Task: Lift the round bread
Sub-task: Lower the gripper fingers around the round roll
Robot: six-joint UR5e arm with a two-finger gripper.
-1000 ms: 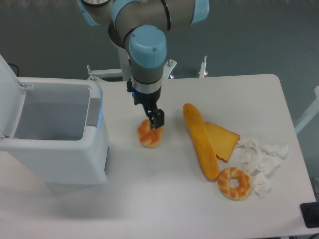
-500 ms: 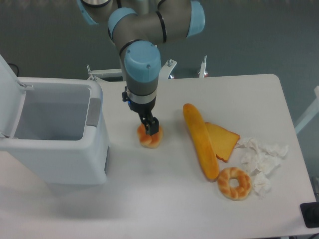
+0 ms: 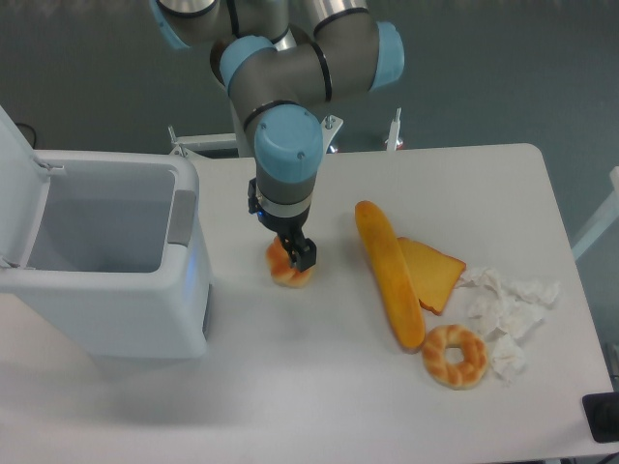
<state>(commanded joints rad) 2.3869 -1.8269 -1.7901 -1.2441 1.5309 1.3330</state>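
The round bread [image 3: 286,274], a small golden-orange bun, lies on the white table [image 3: 290,387] just right of the bin. My gripper [image 3: 298,255] comes straight down toward it from above. The dark fingers [image 3: 305,254] hang above the bun's top and right side and cover much of it. From this angle the fingers line up one behind the other, so the gap between them is hidden. The bun still rests on the table surface.
A white open-topped bin [image 3: 106,251] stands at the left. A long baguette [image 3: 389,273], a wedge of toast [image 3: 433,274], a ring-shaped bread [image 3: 455,356] and crumpled white tissue [image 3: 508,309] lie to the right.
The gripper has come down toward the bun, but its fingers are still well above it, with the wrist shifting slightly. The bun has stayed in about the same spot.
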